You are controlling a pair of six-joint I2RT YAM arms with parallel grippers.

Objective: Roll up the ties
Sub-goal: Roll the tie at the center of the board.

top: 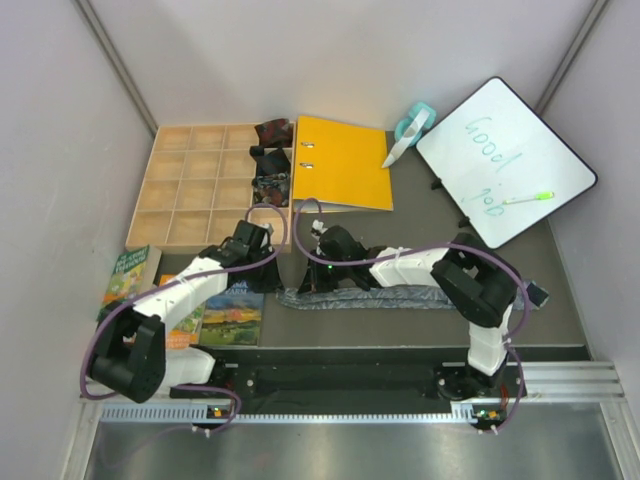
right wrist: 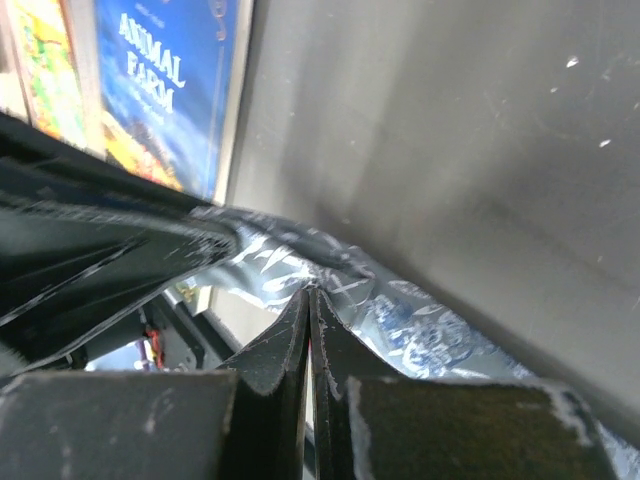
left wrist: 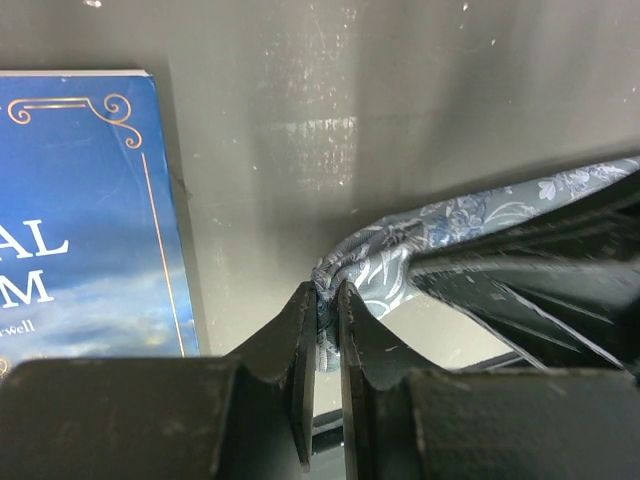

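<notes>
A silvery grey-blue patterned tie [top: 385,297] lies flat along the dark mat in front of both arms. Its left end is lifted and bunched. My left gripper [top: 283,287] is shut on that bunched end, and the left wrist view shows the tie [left wrist: 450,215] pinched between the left gripper's [left wrist: 328,300] tips. Just to the right, my right gripper [top: 308,286] is shut on the same tie [right wrist: 430,320], with creases running into the right gripper's [right wrist: 311,292] tips. Three small rolled ties sit in the wooden box: dark red [top: 273,132], black [top: 268,160], speckled [top: 270,187].
The wooden compartment box [top: 195,190] stands at the back left with an orange binder [top: 342,162] beside it. A whiteboard [top: 505,160] with a marker [top: 527,198] and a tape dispenser [top: 410,128] are at the back right. Books [top: 232,312] lie under the left arm.
</notes>
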